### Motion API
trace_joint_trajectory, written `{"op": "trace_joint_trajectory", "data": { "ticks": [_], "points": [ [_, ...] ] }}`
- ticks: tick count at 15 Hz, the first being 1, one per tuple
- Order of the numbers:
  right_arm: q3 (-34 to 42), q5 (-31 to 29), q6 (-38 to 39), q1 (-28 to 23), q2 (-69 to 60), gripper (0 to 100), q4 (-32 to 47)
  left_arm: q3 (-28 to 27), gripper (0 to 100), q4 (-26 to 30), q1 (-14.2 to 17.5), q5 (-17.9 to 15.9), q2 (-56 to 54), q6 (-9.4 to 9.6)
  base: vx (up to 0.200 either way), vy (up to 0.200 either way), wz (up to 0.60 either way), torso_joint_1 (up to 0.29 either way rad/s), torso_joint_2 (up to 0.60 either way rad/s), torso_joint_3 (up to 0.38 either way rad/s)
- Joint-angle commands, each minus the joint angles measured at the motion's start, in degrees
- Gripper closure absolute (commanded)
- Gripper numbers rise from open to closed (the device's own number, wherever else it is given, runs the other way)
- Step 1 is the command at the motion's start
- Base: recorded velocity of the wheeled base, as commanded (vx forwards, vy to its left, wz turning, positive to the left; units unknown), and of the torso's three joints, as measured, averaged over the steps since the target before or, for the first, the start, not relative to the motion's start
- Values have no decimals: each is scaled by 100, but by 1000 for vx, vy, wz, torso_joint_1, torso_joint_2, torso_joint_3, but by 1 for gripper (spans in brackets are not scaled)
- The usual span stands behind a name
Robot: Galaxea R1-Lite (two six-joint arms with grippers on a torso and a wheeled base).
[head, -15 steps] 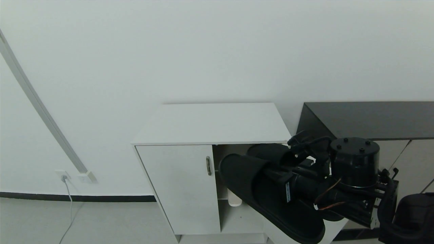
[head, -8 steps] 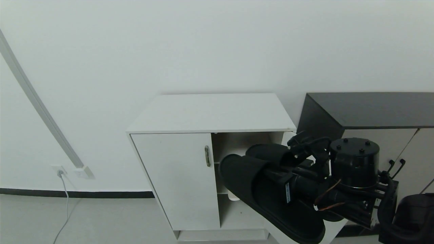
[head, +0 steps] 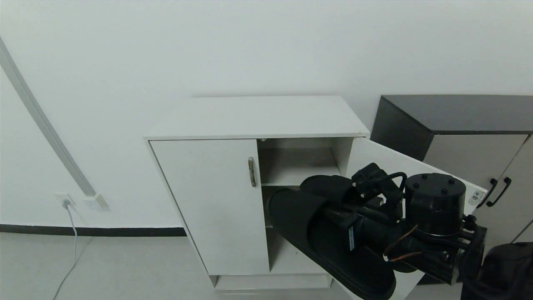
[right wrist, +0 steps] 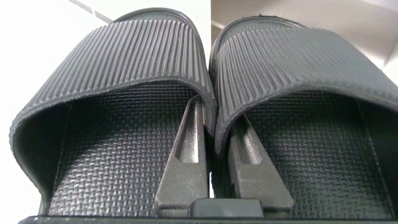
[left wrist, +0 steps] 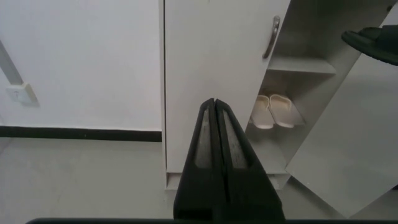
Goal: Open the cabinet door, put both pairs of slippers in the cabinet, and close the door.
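The right claw (right wrist: 216, 118) is clamped on the adjoining inner walls of the black slippers (head: 320, 229), one finger in each. It holds them before the cabinet's (head: 258, 116) open right half, whose door (head: 391, 162) is swung out to the right. The left claw (left wrist: 215, 109) is pressed together and empty. White slippers (left wrist: 275, 111) lie on the lower shelf. In the head view the black pair covers much of the opening.

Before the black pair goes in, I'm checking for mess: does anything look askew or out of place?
Nothing stands out. The pale slippers sit side by side on a shelf inside the cabinet, and the black slippers are held neatly together.
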Motion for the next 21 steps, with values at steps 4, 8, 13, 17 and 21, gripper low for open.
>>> {"op": "trace_joint_trajectory", "data": {
  "ticks": [4, 8, 13, 17, 21],
  "points": [
    [59, 9, -9, 0, 71, 100, -51, 1, 100, -4, 1, 1, -1, -2, 0, 0, 0, -178, 500, 321],
    [59, 9, -9, 0, 80, 100, -51, 1, 100, -4, 1, 1, -1, -2, 0, 0, 0, -151, 478, 327],
    [85, 0, -9, 62, 80, 100, -60, 1, 100, -4, 1, 1, -1, -2, 0, 0, 0, -115, 460, 345],
    [112, -9, -9, 62, 80, 100, -60, 1, 100, -4, 1, 10, -1, -2, 0, 0, 0, -57, 443, 381],
    [121, -18, -9, 123, 80, 100, -51, 1, 100, -4, 1, 10, -1, -10, 0, 0, 0, -6, 258, 243]
  ]
}}
